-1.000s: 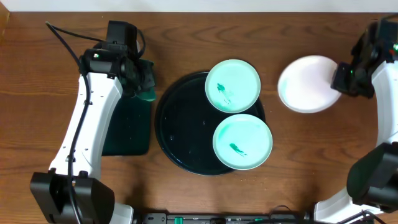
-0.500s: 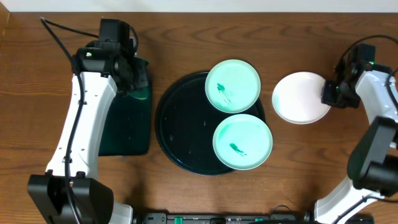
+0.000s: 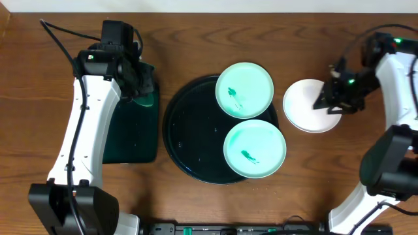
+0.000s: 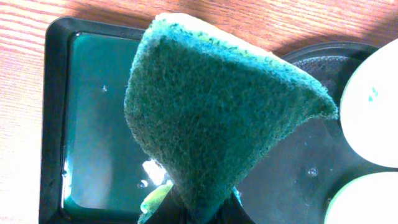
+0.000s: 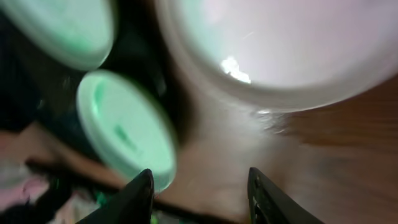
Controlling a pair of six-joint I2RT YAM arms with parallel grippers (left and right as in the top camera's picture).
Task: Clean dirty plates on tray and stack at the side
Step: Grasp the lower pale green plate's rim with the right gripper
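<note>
**Overhead**
- Tray: the large round black tray with a raised rim [image 3: 179,130] sits mid-table on the brown wooden table [image 3: 261,202].
- Mint plates: two small round pale mint-green plates, each with a teal smear. The far mint-green plate [image 3: 245,90] overhangs the tray's far right rim. The near mint-green plate [image 3: 255,149] overhangs the right rim, and their edges meet.
- White plate: the small round white plate [image 3: 302,108] lies on bare wood right of the tray, close to it but off it. No smear shows on it.
- Left gripper: the left gripper [image 3: 145,88] is clamped on a green scouring sponge [image 3: 151,99]. It hangs above the far end of the dark green rectangular sponge tray [image 3: 130,137], which lies just left of the black tray.
- Right gripper: the right gripper [image 3: 325,103] hangs over the white plate's right part. Its opening cannot be read from here.

**Left wrist**
- Sponge: the sponge [image 4: 217,118] fills the middle as a wedge with a pale yellow-green edge on top. It is pinched at its lower tip by the dark jaws.
- Sponge tray: the sponge tray [image 4: 93,124] lies behind on the left, with glints on its glossy floor.
- Black tray: the black tray [image 4: 292,168] is on the right, with both mint plates' rims at the frame's right edge.

**Right wrist**
- Fingers: the two dark fingertips [image 5: 138,193] stand spread apart, with only blurred wood between them.
- Plates: the view is blurred. The white plate [image 5: 292,37] is at the top, clear of the fingertips. One mint plate [image 5: 124,124] is at the left and the other [image 5: 56,25] in the upper left corner.
</note>
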